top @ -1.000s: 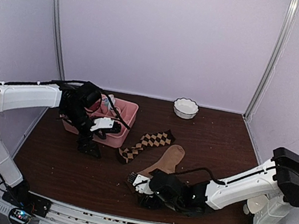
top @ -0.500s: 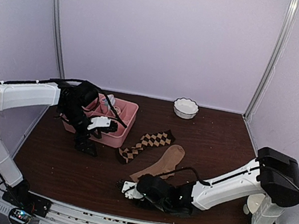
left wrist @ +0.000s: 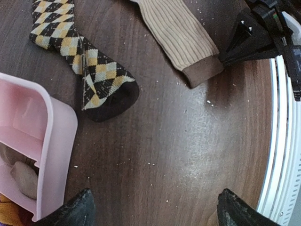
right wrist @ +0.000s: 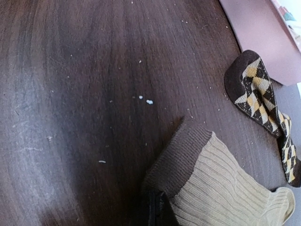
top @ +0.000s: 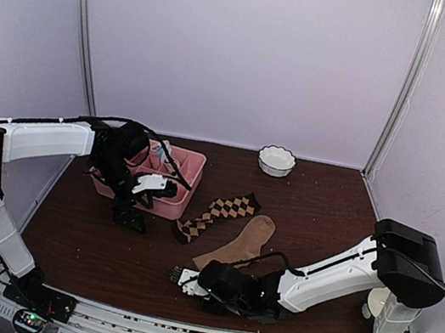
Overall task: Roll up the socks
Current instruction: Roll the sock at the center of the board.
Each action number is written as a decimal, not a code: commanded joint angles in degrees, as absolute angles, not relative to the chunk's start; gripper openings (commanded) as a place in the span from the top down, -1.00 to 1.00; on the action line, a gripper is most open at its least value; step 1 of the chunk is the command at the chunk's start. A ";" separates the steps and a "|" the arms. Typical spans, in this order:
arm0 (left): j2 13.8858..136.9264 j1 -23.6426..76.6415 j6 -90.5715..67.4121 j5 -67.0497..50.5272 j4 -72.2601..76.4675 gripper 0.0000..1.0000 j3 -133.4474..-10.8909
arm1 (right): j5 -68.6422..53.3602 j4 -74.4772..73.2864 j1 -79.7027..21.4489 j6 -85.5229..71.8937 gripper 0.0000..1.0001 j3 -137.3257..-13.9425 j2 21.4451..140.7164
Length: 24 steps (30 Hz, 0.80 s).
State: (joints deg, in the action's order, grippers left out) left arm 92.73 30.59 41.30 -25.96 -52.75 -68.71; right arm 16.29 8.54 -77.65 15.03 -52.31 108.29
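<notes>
Socks are lying flat, just apart: the argyle sock (top: 216, 211) nearer the pink tray (top: 193, 161), the tan sock (top: 242, 243) beside it. At the tan sock's brown cuff corner the right gripper (right wrist: 153, 210) is sitting clenched; caught fabric cannot be confirmed. The left gripper (left wrist: 157, 213) is hovering spread wide, empty. Fabric is probably behaving light and limp; pinching the cuff edge is advised.
</notes>
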 commanded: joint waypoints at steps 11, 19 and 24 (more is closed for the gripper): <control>99.68 46.27 47.43 -22.77 -43.75 -0.68 -70.11 | -6.50 21.92 -68.51 -12.27 1.00 -35.04 95.22; 103.62 53.30 48.40 -22.28 -38.01 -0.55 -72.34 | -18.23 36.25 -61.44 -24.37 1.00 -26.12 94.93; 109.50 56.94 51.48 -23.01 -43.78 -0.24 -79.32 | -24.58 46.99 -56.47 -31.92 1.00 -22.39 97.51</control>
